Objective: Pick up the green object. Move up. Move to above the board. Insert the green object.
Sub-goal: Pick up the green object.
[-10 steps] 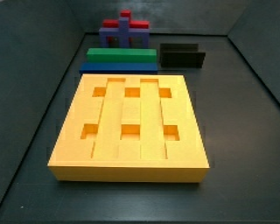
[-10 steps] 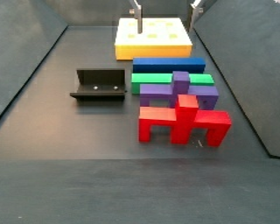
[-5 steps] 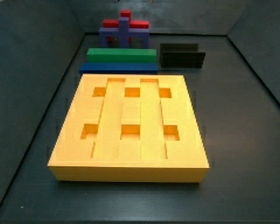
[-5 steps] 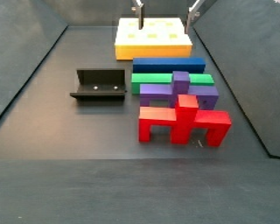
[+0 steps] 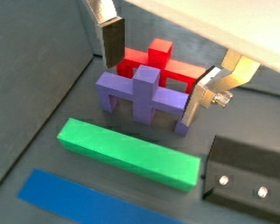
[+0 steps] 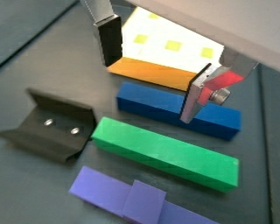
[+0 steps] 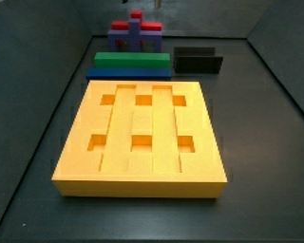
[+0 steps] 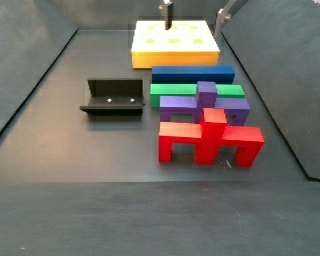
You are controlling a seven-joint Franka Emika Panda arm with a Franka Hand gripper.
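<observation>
Gripper [image 6: 152, 77] open, nothing betw. fingers, hanging clear above the pieces. Green object [image 6: 166, 153] lies flat on floor below it, long axis running crosswise to the board's [image 8: 175, 41] length, parallel to blue slab [image 6: 178, 108] and just beside it; purple piece [image 5: 143, 94] on its other side. Fixture [image 6: 50, 125] off one end.

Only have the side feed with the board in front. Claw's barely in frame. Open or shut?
Observer: Open. In both wrist views the claw has nothing between its fingers.
Operator: Where's it sit?
Observer: High above the pieces, touching none of them.
Operator: Green object clear to grab?
Observer: Likely. The green object lies flat, and a wrist view shows bare floor between it and the purple piece.
</observation>
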